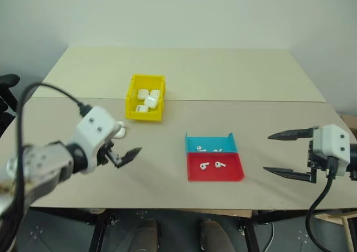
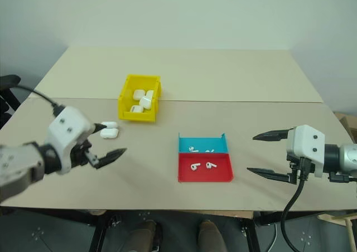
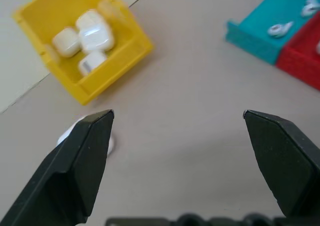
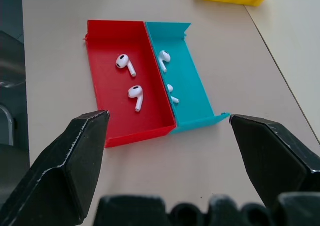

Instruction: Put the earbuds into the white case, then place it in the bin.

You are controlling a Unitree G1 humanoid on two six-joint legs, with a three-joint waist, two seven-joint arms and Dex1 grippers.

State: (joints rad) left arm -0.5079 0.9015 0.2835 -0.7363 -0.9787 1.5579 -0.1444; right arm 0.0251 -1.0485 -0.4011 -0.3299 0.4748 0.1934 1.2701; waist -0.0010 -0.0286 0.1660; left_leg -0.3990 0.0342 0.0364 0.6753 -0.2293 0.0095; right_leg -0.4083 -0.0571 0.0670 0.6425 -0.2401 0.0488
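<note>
Two white earbuds (image 4: 136, 93) lie in a shallow red tray (image 1: 234, 175), and two more earbuds (image 4: 164, 57) in the blue tray (image 1: 192, 142) that adjoins it. A white case (image 2: 109, 132) rests on the table just in front of the yellow bin's (image 1: 131, 93) left corner. Several white cases (image 3: 92, 33) lie inside the bin. My left gripper (image 2: 107, 140) hovers open just in front of the loose case, apart from it. Over the table's right side, my right gripper (image 1: 268, 153) is open and empty, pointing toward the trays.
The beige table (image 1: 223, 73) has a seam running across it behind the trays. Its front edge (image 1: 178, 209) is in front of both grippers. A black cable (image 1: 53, 89) loops over my left arm.
</note>
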